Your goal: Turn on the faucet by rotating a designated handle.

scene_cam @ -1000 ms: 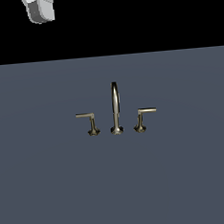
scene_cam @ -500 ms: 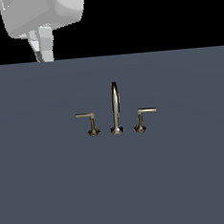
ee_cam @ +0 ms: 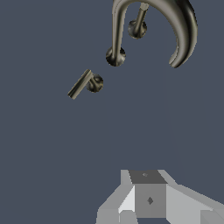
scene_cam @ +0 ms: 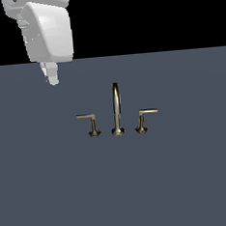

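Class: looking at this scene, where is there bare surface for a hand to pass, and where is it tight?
Bare grey surface lies in front of the faucet and beside both handles. It is tight only between the spout and the left handle. The gripper hangs apart.

Dull brass-look metal faucet (scene_cam: 116, 109); matt slate-grey surface (scene_cam: 188, 176).

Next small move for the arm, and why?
Probably bring the hand down and toward the exterior view's right, to the designated handle. The hand hangs well up and to the exterior view's left of the faucet, touching nothing. In the wrist view the handle lies clear of the hand, its arm unobstructed. Whether the fingers are open cannot be told.
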